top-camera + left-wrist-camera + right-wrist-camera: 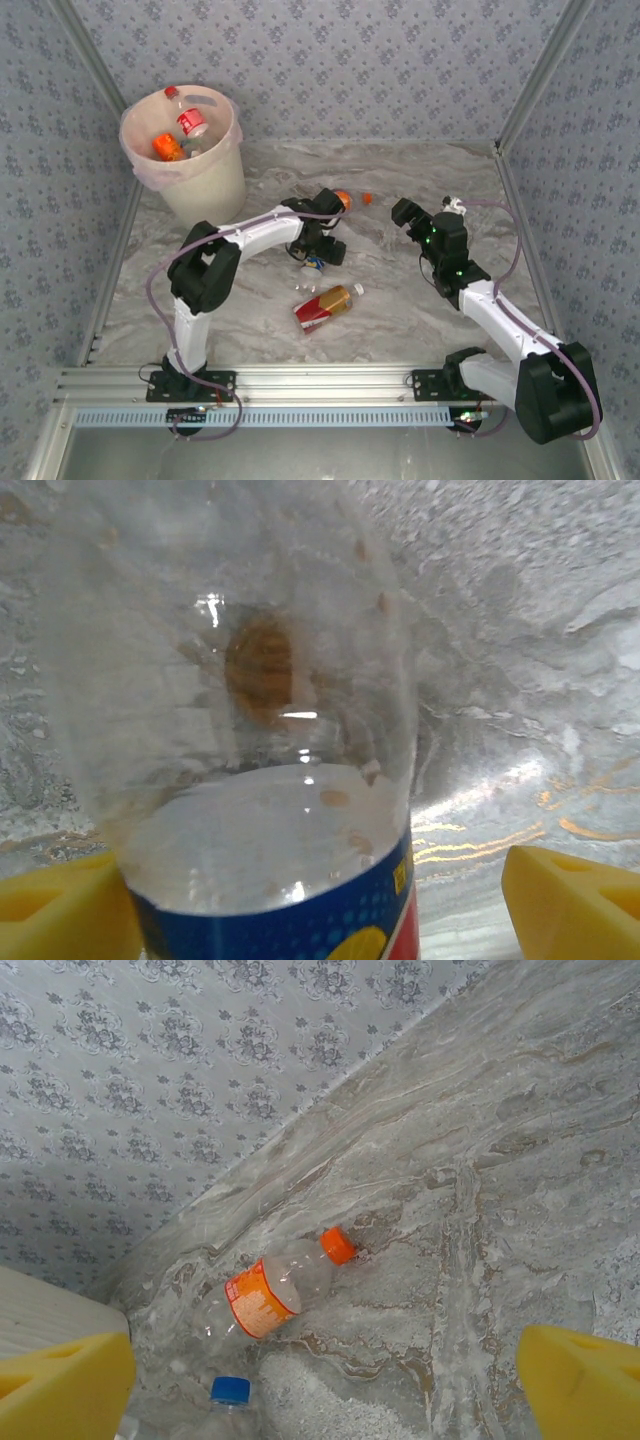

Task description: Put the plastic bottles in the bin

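Marbled desk, papered walls: the left jaws stand spread astride a blue-labelled bottle, its long axis running forward between them, not yet pinched. The right jaws hang spread, empty. The bin stands far-left, nearer the left arm.

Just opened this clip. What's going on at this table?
Two arms are clearing plastic bottles into the bin, and a few bottles already lie inside it. The left gripper is open, with its fingers on either side of a clear blue-labelled bottle and not yet closed on it. The right gripper is open and empty, facing an orange-labelled bottle lying on the table. A red-and-yellow-labelled bottle also lies on the table.
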